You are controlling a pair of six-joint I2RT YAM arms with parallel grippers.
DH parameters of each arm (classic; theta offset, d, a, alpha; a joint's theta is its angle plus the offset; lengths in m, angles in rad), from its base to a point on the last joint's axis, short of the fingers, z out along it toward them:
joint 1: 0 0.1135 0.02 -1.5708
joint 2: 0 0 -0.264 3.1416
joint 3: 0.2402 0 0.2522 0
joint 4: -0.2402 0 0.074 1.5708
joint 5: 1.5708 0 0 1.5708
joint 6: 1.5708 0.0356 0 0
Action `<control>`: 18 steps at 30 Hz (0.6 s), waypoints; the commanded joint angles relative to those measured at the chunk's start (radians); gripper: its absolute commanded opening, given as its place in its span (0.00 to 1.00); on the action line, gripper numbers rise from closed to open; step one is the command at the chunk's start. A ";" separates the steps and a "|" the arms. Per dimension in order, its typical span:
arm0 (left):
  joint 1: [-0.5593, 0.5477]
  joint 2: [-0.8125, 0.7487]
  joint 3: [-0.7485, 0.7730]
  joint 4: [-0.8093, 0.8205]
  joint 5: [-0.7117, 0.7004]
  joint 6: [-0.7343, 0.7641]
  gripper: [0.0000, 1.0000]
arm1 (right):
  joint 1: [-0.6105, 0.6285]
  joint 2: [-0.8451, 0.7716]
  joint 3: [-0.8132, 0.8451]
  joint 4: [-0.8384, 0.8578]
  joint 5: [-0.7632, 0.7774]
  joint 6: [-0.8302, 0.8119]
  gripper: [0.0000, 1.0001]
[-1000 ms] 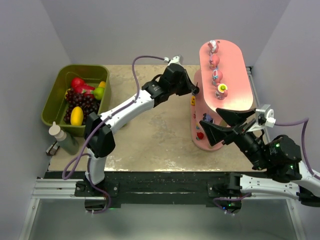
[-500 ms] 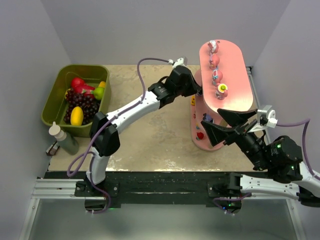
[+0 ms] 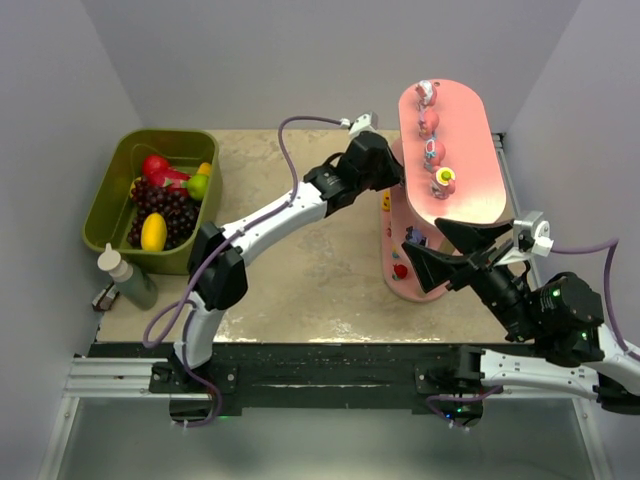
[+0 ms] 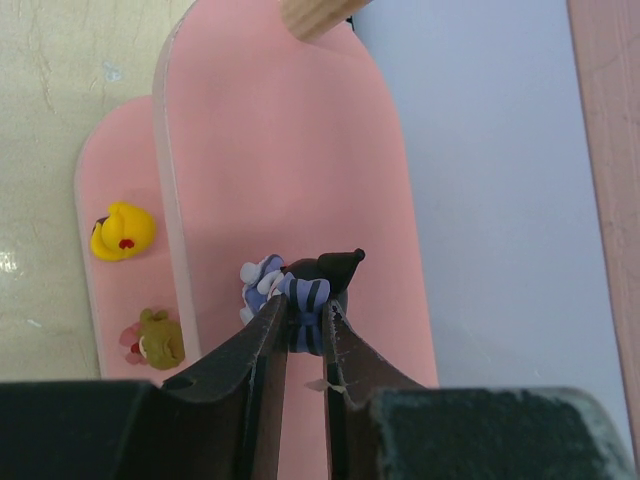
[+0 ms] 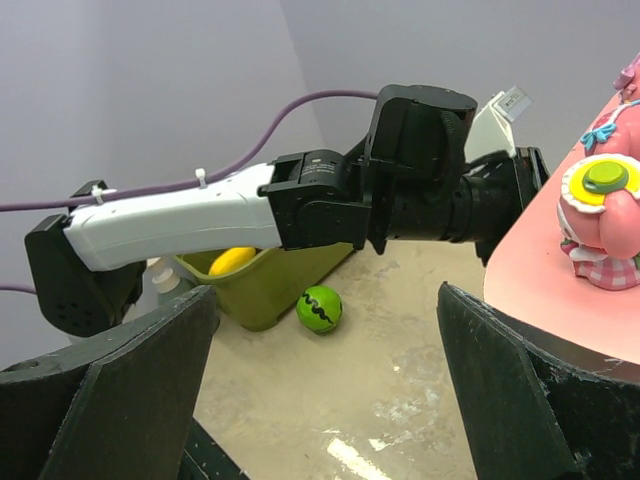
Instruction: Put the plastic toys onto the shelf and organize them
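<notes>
L arm (image 3: 270, 212) & R arm (image 3: 540, 372): white links, black joints, purple cables, black wedge fingers (image 5: 130, 390), green LEDs on R

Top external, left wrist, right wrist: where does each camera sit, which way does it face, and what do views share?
Top external: above and behind the bases, looking down on the table, shelf and bin; both arms show.
Left wrist: on the left arm, looking down over the shelf's boards; left end effector shut on a striped purple toy.
Right wrist: faces left across the table at the left arm; right end effector open, fingers framing it.
Shared: top and right wrist show the left arm, bin and yellow-hatted toy.
</notes>
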 commanded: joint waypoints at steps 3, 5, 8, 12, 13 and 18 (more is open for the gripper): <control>-0.005 0.052 0.096 -0.003 -0.047 0.019 0.08 | 0.003 -0.013 -0.002 0.017 0.024 0.005 0.95; -0.007 0.065 0.123 -0.011 -0.053 0.030 0.11 | 0.003 -0.012 -0.003 0.015 0.023 0.007 0.95; -0.005 0.087 0.174 -0.035 -0.070 0.051 0.15 | 0.003 -0.015 -0.005 0.017 0.023 0.007 0.95; -0.007 0.104 0.216 -0.058 -0.084 0.079 0.19 | 0.003 -0.017 -0.003 0.018 0.021 0.005 0.95; -0.005 0.108 0.223 -0.060 -0.085 0.082 0.19 | 0.003 -0.017 -0.003 0.017 0.021 0.004 0.95; 0.001 0.121 0.236 -0.066 -0.073 0.099 0.22 | 0.003 -0.013 -0.007 0.018 0.024 0.002 0.95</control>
